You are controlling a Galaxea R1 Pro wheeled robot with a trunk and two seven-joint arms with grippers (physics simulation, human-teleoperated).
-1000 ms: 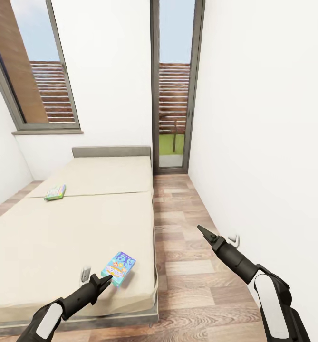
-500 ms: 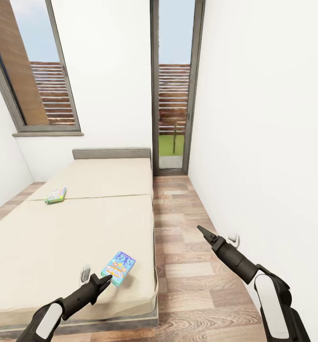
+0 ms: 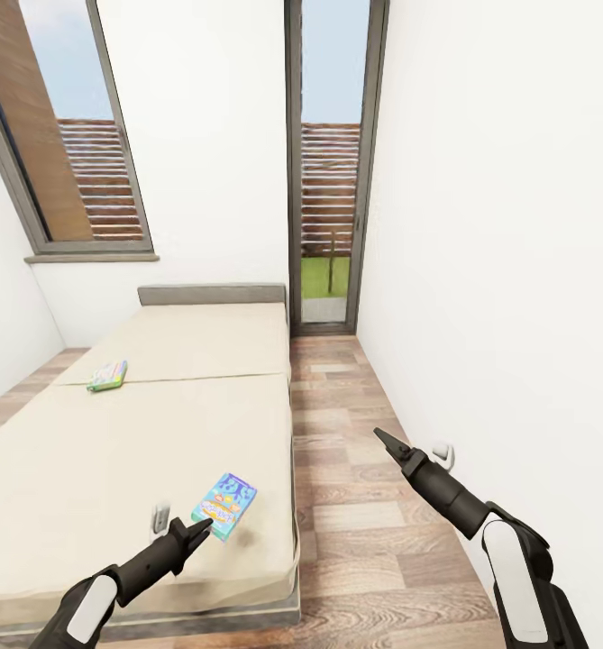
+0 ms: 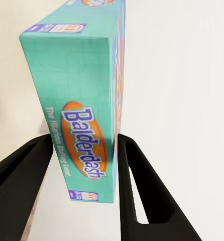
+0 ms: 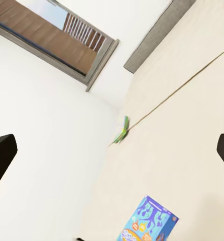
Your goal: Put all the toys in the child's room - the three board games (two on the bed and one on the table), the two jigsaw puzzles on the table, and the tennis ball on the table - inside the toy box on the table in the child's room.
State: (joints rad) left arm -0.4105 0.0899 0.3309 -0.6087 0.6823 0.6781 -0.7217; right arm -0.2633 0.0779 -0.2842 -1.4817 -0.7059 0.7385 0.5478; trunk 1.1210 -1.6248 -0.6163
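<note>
The Balderdash board game (image 4: 84, 100) is held in the left gripper, raised above the foot corner of the bed (image 3: 85, 451), close to the edge that faces the floor. In the left wrist view the two fingers (image 4: 137, 196) stand on either side of the box's short end, closed onto it, one against each side, so the box is judged clamped. This grip suits a thin carton that offers only its edges for a pinch.

The second board game (image 3: 108, 375), a green box, rests far up the bed near the seam between the two mattress halves, well apart from the first. It will likely require the base to advance.

The right gripper (image 3: 382, 440) is held forward over the wooden floor (image 3: 364, 541), clear of the bed. Its fingers (image 5: 1, 155) are spread wide and hold nothing, leaving it free for a later pick.
</note>
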